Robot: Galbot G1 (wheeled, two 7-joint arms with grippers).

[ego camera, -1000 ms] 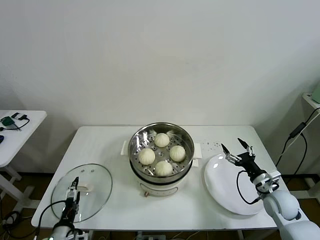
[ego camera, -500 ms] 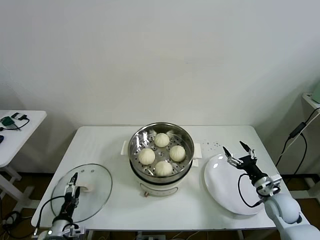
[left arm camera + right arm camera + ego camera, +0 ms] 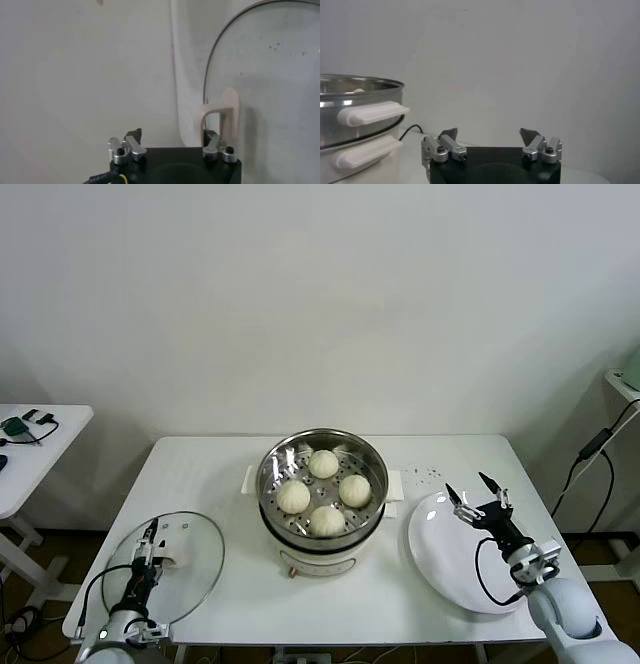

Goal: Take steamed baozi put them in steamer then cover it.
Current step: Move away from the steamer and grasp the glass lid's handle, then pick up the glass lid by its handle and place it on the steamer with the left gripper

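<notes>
Your left claw sits at the cover's handle, left of the steamer; whether it grips, you cannot tell. Your right claw hangs spread, right of the steamer.

My left gripper sits low, jaws spread; my right gripper is raised, fingers wide apart.

There were no words, numbers, labels or signs to read anywhere, not on the pot, the lid, the plate or the surface.
</notes>
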